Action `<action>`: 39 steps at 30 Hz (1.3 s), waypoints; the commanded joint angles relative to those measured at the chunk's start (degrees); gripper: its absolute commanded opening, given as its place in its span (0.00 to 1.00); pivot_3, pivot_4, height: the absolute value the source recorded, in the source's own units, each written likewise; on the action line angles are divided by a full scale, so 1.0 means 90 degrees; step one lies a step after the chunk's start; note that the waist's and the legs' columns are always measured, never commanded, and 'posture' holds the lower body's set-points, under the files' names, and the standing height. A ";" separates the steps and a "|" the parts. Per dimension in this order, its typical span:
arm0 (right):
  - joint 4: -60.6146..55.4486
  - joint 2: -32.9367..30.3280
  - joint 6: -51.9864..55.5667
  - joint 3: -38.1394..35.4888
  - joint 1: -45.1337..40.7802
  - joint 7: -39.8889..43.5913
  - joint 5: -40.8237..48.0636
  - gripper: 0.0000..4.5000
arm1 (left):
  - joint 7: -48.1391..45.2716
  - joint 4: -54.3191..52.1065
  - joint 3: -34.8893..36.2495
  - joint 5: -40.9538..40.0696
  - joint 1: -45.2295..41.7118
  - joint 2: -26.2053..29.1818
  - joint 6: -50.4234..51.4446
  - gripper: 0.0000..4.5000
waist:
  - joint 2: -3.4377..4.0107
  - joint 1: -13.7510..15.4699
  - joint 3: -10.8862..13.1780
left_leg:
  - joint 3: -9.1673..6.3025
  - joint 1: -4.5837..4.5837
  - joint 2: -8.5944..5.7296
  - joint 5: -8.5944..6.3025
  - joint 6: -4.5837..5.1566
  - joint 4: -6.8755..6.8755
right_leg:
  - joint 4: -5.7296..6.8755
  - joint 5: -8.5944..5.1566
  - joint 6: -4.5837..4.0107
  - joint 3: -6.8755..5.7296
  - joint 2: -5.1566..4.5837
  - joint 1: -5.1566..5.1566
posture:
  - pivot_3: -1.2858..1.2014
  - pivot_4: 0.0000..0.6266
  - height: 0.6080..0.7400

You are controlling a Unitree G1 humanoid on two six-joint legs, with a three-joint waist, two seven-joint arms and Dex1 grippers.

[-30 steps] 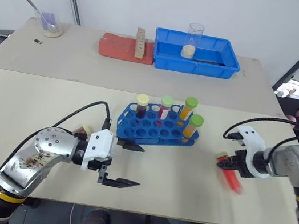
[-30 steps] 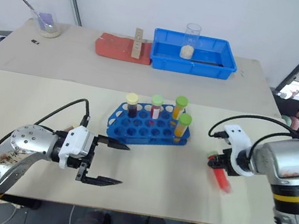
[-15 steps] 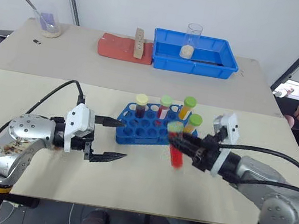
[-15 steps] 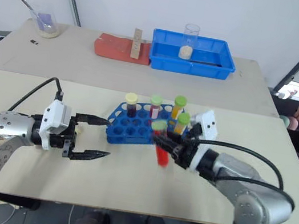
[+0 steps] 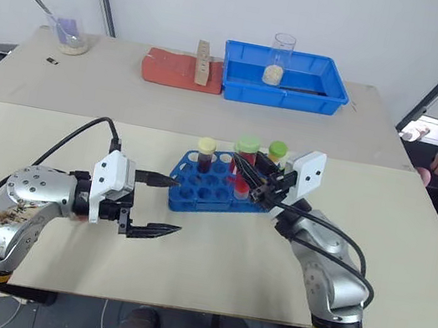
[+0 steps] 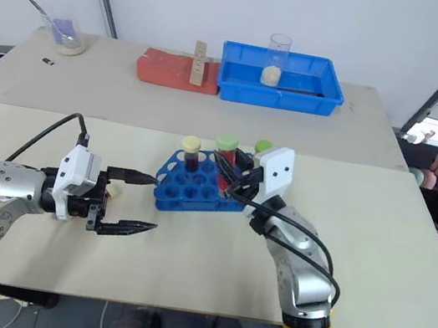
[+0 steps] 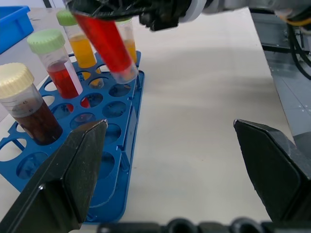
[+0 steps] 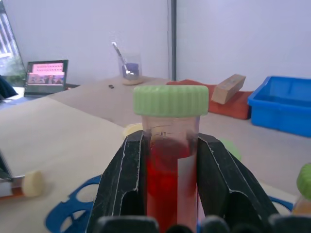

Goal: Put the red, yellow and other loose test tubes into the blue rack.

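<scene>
Above the near edge of the blue rack (image 5: 197,190), at mid-table: right gripper (image 8: 170,160) clamped tight on a red tube with a green cap (image 7: 104,43), gripped just under the cap. Hangs tilted, rounded bottom aimed at the holes along the rack's edge, not yet inside one.

Standing in the rack already: a dark brown tube with a cream cap (image 7: 29,109), a red tube with a white label (image 7: 56,63) and orange tubes (image 7: 80,43), close around the held one.

Just beside the rack's other end: left gripper (image 5: 176,206), spread wide, holding nothing, not touching the rack. Behind it on the table (image 5: 225,275), a loose tube with a cream cap (image 8: 24,184) lying on its side.

Likely trouble from here:
- With such a tilt, may catch the rounded bottom on a hole's rim instead of sliding in, and jam or slip in the grip.
- With nothing steadying the rack, could push it across the table or tip it.
- Could knock the crowded standing tubes with the black fingers.
- If let go too soon, could drop the tube onto the table.
</scene>
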 commanded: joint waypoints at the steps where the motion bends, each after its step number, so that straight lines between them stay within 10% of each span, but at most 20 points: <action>1: 0.0156 0.0068 -0.0710 0.0075 0.0027 -0.0009 -0.0226 0.23 | 0.0019 -0.0294 0.0140 -0.0136 -0.0020 0.0091 0.0055 1.00 | 0.0000 -0.0002 0.0000 | 0.0000 0.0001 0.0000 0.0000 0.0000 0.0000 | 0.0000 -0.0001 -0.0001 0.0000 0.0000 0.0000 | 0.52 0.24 1.00; 33: 0.1361 0.0727 -0.2405 0.0427 0.0611 -0.0194 -0.0699 0.23 | 0.0540 -0.0430 0.0314 -0.0707 -0.0359 0.0070 0.0885 1.00 | -0.0002 -0.0012 -0.0002 | -0.0002 0.0017 0.0004 0.0000 0.0000 -0.0002 | 0.0016 -0.0005 -0.0011 0.0001 0.0004 0.0005 | 0.52 0.24 1.00; 39: 0.0998 0.0339 -0.2048 0.0459 0.0849 0.0093 -0.0676 0.77 | 0.0865 -0.0476 0.0488 -0.0758 -0.0238 0.0124 0.1165 1.00 | -0.0002 -0.0009 -0.0002 | -0.0003 0.0017 0.0004 0.0000 0.0000 -0.0003 | 0.0016 -0.0004 -0.0011 0.0000 0.0004 0.0005 | 0.52 0.24 1.00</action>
